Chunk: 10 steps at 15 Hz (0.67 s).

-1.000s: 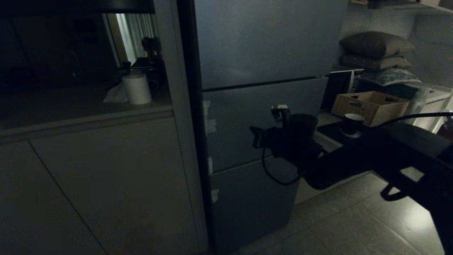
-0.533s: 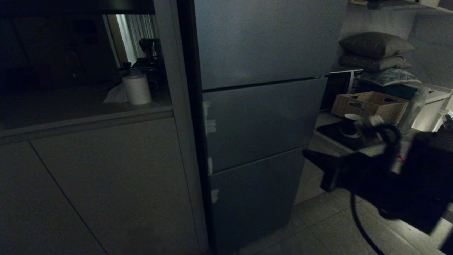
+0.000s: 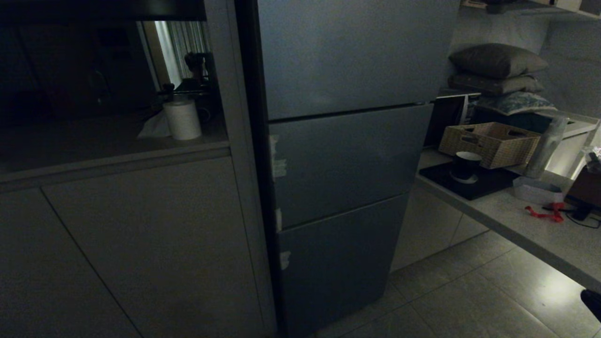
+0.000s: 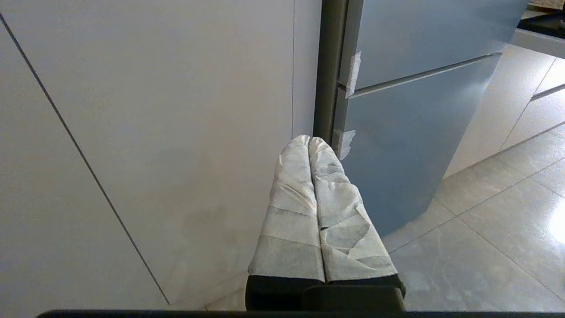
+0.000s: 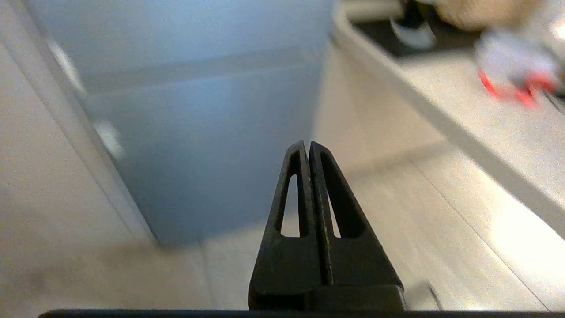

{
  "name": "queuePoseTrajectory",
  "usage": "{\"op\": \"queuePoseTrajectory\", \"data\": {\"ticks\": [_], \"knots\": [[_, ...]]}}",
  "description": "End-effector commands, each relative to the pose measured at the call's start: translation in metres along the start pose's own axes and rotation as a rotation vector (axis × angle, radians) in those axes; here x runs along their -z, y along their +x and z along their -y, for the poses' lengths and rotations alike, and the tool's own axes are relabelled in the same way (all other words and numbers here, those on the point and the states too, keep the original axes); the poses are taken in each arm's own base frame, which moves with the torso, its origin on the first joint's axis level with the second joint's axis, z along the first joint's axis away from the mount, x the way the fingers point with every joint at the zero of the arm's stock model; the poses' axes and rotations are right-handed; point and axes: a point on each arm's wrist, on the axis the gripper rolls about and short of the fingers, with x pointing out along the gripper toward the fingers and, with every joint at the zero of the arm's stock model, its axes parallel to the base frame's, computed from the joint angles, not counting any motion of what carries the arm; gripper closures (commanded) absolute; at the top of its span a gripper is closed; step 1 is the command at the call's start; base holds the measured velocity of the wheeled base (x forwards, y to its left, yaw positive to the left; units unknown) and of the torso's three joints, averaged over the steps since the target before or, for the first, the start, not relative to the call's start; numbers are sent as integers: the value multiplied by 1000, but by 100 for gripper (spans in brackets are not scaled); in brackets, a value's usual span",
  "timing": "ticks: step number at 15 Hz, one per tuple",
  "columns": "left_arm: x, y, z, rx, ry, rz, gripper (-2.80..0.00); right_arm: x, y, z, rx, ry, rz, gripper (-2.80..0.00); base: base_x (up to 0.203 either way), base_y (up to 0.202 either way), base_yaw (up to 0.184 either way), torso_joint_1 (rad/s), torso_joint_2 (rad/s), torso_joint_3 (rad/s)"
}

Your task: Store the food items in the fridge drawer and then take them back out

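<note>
Three fridge doors (image 3: 342, 159) sitting shut | drawer, food items hiding from view | left gripper (image 4: 311, 142) and right gripper (image 5: 307, 145) both pinched tight, holding nothing, hanging low | risk: pinched fingers slipping on handle-less door edge, scraping it.

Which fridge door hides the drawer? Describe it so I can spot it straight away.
Find the tall grey-blue fridge between the pale cabinets and the counter. Its front has three closed doors stacked; take the middle door. It is shorter than the top door, and three tape scraps sit on its left edge.
</note>
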Motion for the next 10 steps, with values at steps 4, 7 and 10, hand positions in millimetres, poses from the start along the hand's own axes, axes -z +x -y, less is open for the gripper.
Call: {"op": "queuePoseTrajectory", "data": {"ticks": [4, 7, 10], "knots": [[0, 0, 0, 0, 0, 0, 0, 45, -46, 4, -9, -90, -68, 0, 0, 0, 0, 0, 0, 0], [0, 0, 0, 0, 0, 0, 0, 60, -69, 3, 1, -110, 82, 0, 0, 0, 0, 0, 0, 0], [0, 0, 0, 0, 0, 0, 0, 64, -70, 2, 1, -46, 106, 0, 0, 0, 0, 0, 0, 0]]}}
